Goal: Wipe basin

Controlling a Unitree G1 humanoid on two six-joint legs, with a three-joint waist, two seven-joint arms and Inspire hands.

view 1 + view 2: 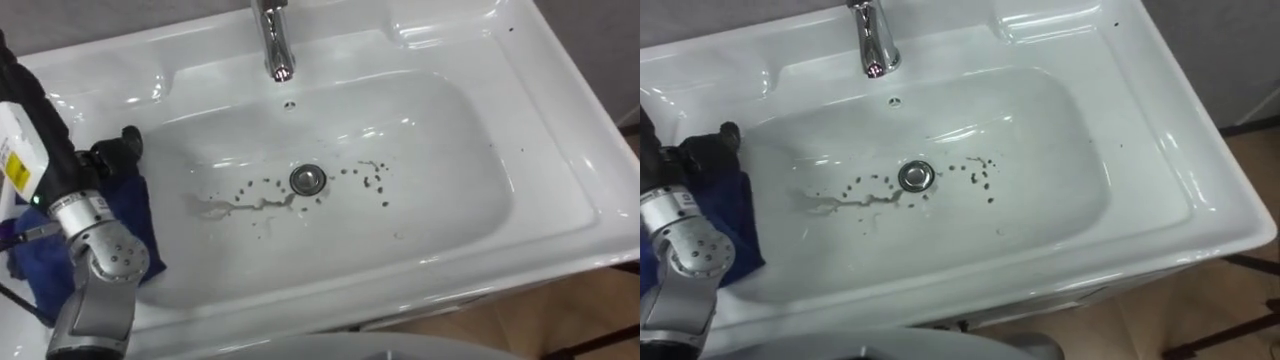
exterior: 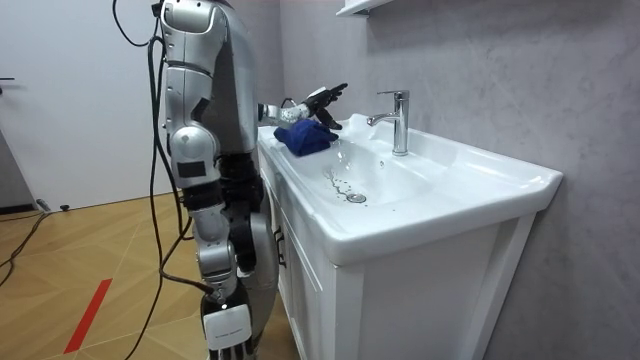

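Grey plaster wall (image 2: 480, 70) backs the white basin (image 1: 560, 170), whose long axis runs left to right across the eye views. The tap (image 1: 272, 40) stands at the back rim, its spout pointing toward the drain (image 1: 307, 179). Dark specks (image 1: 375, 180) ring the drain. At the bowl's left end lies a bunched blue cloth (image 1: 140, 230). The left hand (image 1: 112, 155) rests on it, with fingers spread toward the tap. The right hand (image 2: 228, 325) hangs by the robot's side; its fingers are unclear.

The white basin (image 1: 440, 190) spans the centre of the frame, with dark specks (image 1: 375, 180) and a greyish smear (image 1: 225, 207) around its round metal drain (image 1: 307, 179). A bunched dark-blue cloth (image 1: 138, 215) lies over its left slope, at the frame's left edge.
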